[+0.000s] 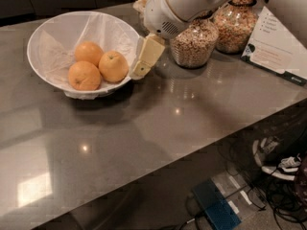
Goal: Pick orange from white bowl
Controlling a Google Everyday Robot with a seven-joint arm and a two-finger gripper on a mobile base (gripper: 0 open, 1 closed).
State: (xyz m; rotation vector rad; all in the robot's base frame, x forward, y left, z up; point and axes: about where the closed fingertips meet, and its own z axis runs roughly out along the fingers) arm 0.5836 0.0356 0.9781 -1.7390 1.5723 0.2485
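The white bowl (53,37), lined with crinkled white paper, sits at the back left of the grey counter. It holds three fruits. The paler yellow-orange orange (113,66) with a small stem dimple lies on the right side. Two deeper-orange fruits (84,75) (88,52) lie to its left. My gripper (144,60), cream-coloured below a white arm housing (177,6), hangs just outside the bowl's right rim, beside the orange and well above the counter. It holds nothing that I can see.
Two glass jars of cereal (194,44) (237,25) stand right behind the arm. A printed card (278,49) leans at the far right. The counter's front edge (201,147) runs diagonally, with cables and a blue box (216,210) on the floor below.
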